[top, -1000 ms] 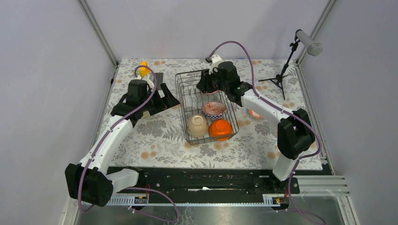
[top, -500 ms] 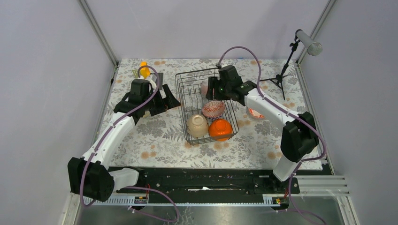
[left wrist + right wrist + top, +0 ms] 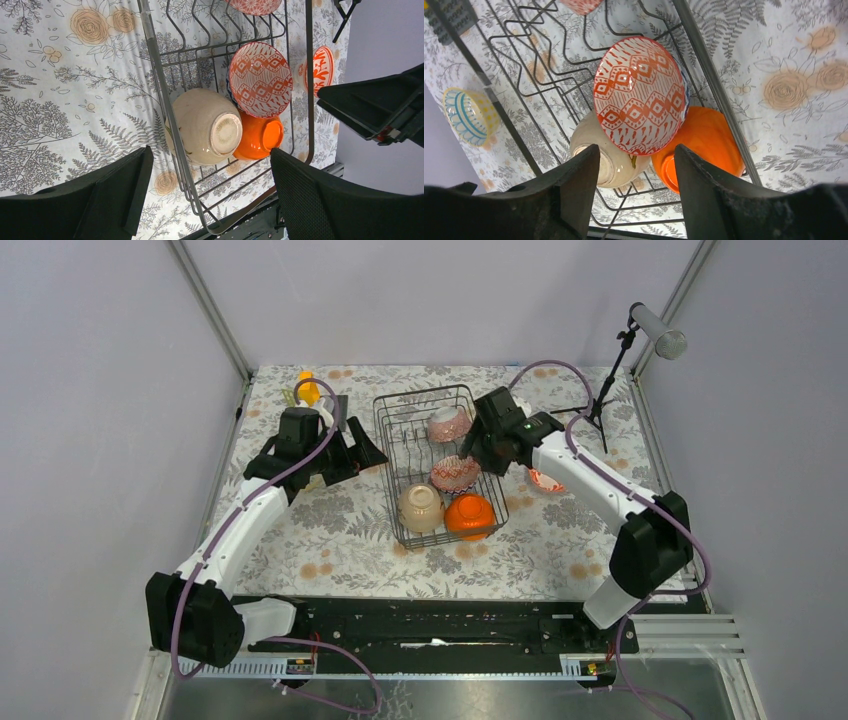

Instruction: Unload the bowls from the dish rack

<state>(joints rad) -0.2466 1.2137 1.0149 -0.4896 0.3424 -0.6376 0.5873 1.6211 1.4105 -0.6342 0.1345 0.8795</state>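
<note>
The black wire dish rack (image 3: 392, 440) stands mid-table. In it are a pink speckled bowl (image 3: 448, 424), a red-and-white patterned bowl (image 3: 455, 474), a beige bowl (image 3: 421, 508) and an orange bowl (image 3: 469, 516). A white bowl with red bands (image 3: 545, 480) lies on the table right of the rack. A yellow-and-blue bowl (image 3: 469, 116) sits on the table left of it. My left gripper (image 3: 360, 455) is open beside the rack's left wall. My right gripper (image 3: 478, 450) is open and empty above the rack's right side, over the patterned bowl (image 3: 639, 95).
A small tripod stand (image 3: 598, 395) is at the back right. A flat black mat (image 3: 337, 406) lies behind my left gripper. The table carries a floral cloth (image 3: 330, 530). Grey walls close in the left, back and right.
My right gripper has drawn back from the rack's far end toward its right side, uncovering the pink bowl. My left gripper has shifted slightly toward the rack.
</note>
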